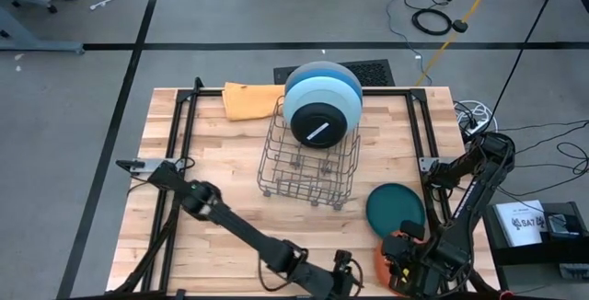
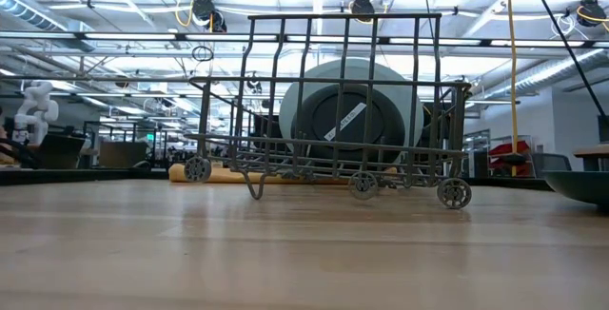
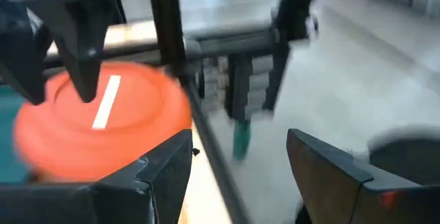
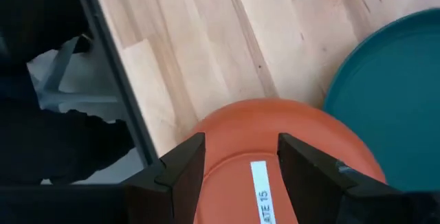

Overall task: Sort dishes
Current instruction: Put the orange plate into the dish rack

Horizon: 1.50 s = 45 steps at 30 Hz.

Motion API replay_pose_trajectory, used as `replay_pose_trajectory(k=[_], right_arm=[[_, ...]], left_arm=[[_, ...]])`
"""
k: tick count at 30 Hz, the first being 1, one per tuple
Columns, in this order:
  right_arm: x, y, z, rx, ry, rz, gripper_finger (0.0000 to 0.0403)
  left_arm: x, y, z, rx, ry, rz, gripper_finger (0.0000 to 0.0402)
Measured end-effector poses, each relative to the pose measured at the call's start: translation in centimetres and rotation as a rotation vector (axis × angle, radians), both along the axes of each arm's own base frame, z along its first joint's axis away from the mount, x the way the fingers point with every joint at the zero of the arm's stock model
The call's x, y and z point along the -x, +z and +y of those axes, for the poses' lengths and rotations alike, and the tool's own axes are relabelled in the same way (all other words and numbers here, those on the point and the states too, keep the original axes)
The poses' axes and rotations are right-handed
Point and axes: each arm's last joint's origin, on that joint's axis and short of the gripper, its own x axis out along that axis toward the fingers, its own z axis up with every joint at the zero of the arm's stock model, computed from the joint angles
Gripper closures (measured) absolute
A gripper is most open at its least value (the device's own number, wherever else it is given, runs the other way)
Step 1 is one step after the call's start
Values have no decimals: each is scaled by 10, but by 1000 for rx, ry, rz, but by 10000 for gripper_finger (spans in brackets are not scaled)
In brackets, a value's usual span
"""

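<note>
Orange plate (image 4: 275, 176) lies just inside the table's (image 1: 212, 208) near right edge, directly beneath the right gripper's (image 4: 240, 159) open jaws; left gripper (image 3: 237, 176) gapes empty.

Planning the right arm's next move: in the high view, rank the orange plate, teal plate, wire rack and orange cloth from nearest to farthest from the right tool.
1. orange plate, under the right tool, near edge.
2. teal plate, just beyond.
3. wire rack, table centre.
4. orange cloth, far side.
</note>
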Motion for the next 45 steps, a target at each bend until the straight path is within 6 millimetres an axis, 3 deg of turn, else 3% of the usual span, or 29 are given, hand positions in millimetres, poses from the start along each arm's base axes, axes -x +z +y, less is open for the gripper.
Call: replay_pose_trajectory(k=[4,7,9,14,21,27,39,45], right_arm=[[-2,22,3,-21,1,-24,225],[-5,40,5,-30,-6,-88,225],[-7,51,7,-34,2,-141,225],[-11,66,8,-14,10,-236,225],[-12,67,7,7,3,-269,225],[-12,68,7,28,19,-284,225],[-13,68,7,47,56,-287,225],[-13,68,7,56,58,-296,225]], left_arm=[[-16,-35,-7,142,77,-133,164],[-19,-72,-3,92,205,-42,164],[-23,-84,3,151,260,7,164],[-35,-83,21,464,285,124,164],[-50,-85,48,611,317,219,164],[-58,-101,66,719,331,316,164],[-69,-105,88,823,335,341,164],[-70,-109,96,768,366,368,164]])
